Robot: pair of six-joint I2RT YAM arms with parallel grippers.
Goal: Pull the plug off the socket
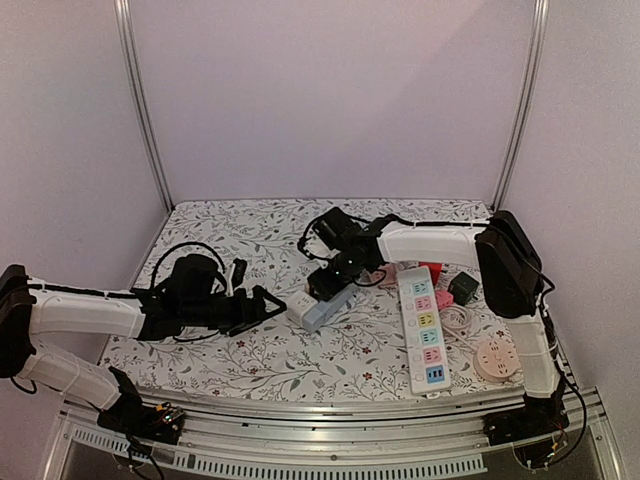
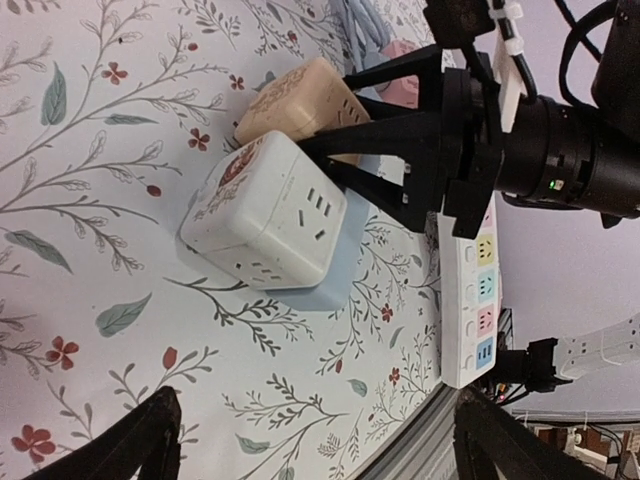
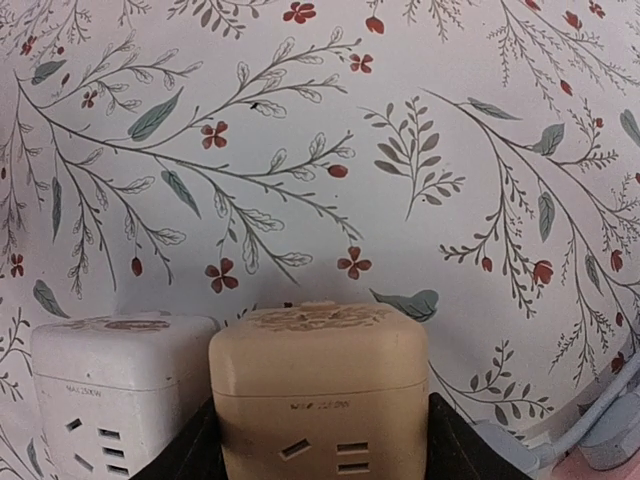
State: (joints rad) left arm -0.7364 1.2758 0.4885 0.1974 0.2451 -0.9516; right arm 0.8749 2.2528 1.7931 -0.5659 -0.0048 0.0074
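Tight beside white socket cube, straddles beige plug with right gripper, fingers at both sides for pulling away; cannot tell whether clamped. Holds left gripper wide open near that cube, probably for bracing.

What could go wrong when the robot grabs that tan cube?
The right fingers straddle the tan cube, and the white cube sits close beside it, so a finger may nudge the white one. The left fingers are open and hold nothing, so a pull might drag both cubes along instead of separating anything.
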